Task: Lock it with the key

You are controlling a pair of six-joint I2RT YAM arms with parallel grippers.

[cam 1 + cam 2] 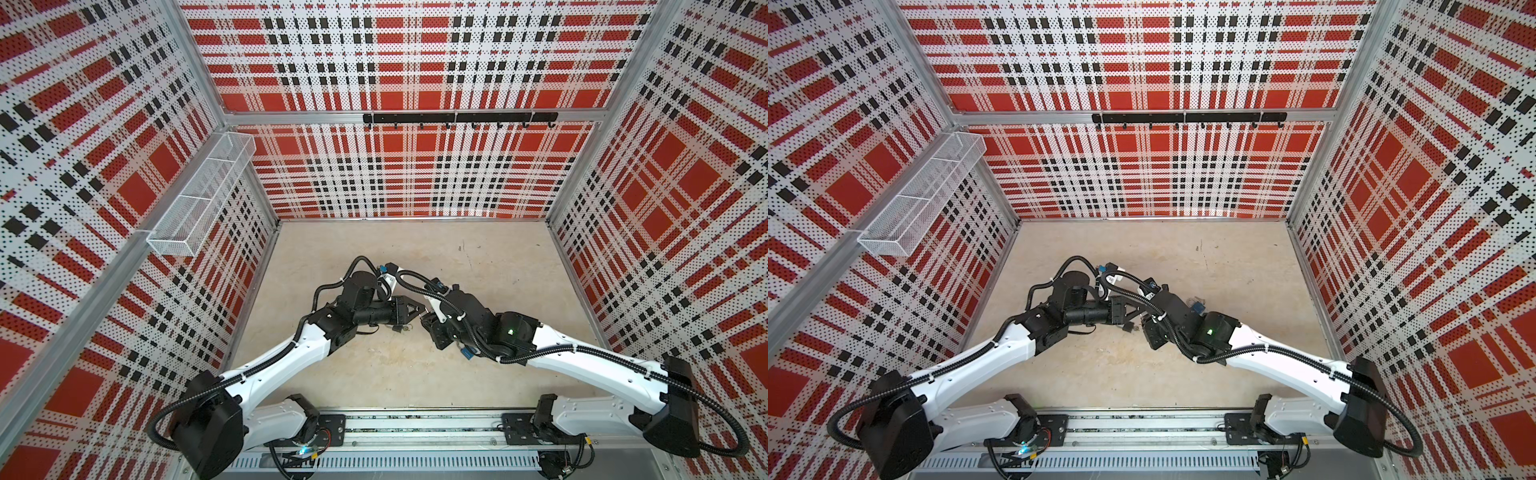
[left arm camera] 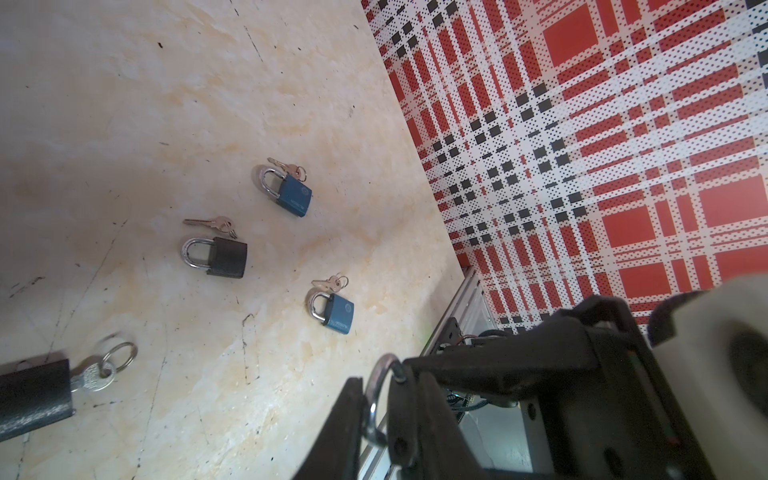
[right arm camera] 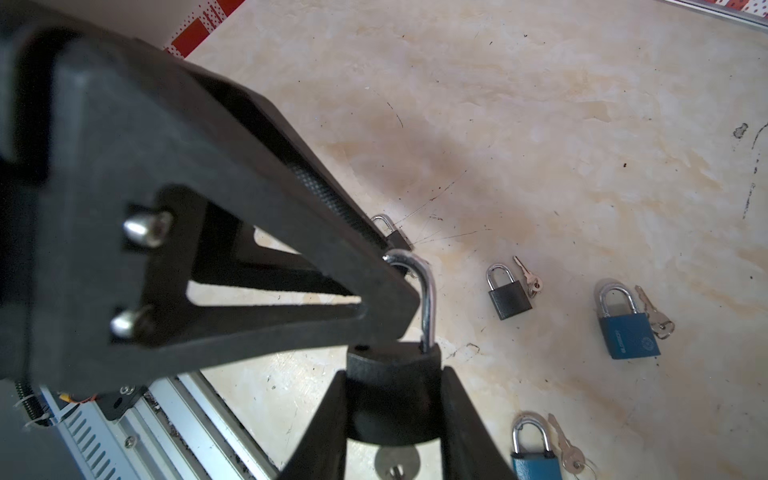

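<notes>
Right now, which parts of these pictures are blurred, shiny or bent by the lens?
Right wrist view: the left gripper, close to the lens, is dark and soft, and the shackle of the held padlock glints. Left wrist view: the key ring at the edge is smeared, while the black padlock lying further off is sharp. In both top views the back wall shows straight plaid lines.

Three perforated walls (image 1: 415, 62) printed in red, white and black plaid close in the cell, joined by aluminium posts (image 1: 204, 75). A white mesh basket (image 1: 199, 195) hangs on the left wall, and a black hook rail (image 1: 457, 118) crosses the back one. The desk (image 1: 498, 249) is pale beige, marbled, scuffed and evenly lit
</notes>
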